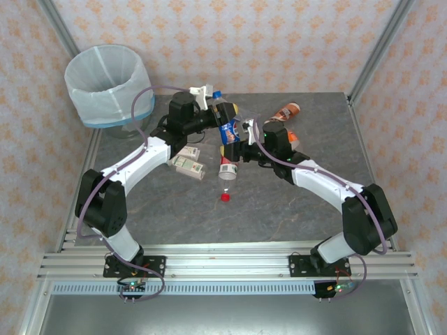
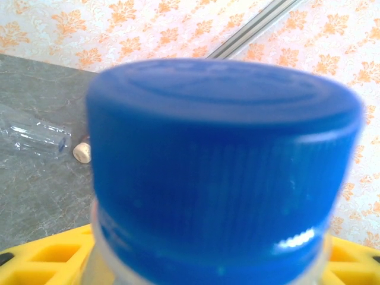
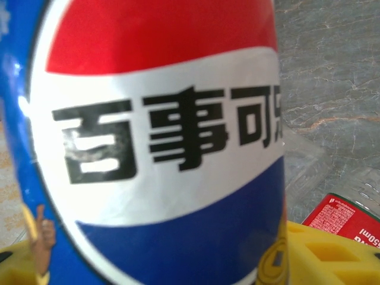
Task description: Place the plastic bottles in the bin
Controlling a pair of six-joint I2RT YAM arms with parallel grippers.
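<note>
A clear bottle with a blue, red and white label (image 1: 228,130) and a blue cap (image 2: 222,160) hangs tilted above the table's far middle. My left gripper (image 1: 212,118) is shut on its upper part, yellow fingers (image 2: 41,261) flanking the neck. From the other side, my right gripper (image 1: 241,137) is shut on the labelled body (image 3: 166,136). Two white-green labelled bottles (image 1: 188,163) lie under the left arm. A red-labelled bottle (image 1: 228,168) lies below the held one. The bag-lined bin (image 1: 108,86) stands off the table's far left corner.
A red cap (image 1: 225,197) sits on the red-labelled bottle's neck. Orange-labelled bottles lie at the back right (image 1: 287,112) and beside the right arm (image 1: 294,139). A label-less clear bottle (image 2: 32,136) lies further back. Metal frame posts (image 1: 380,45) stand at the far corners.
</note>
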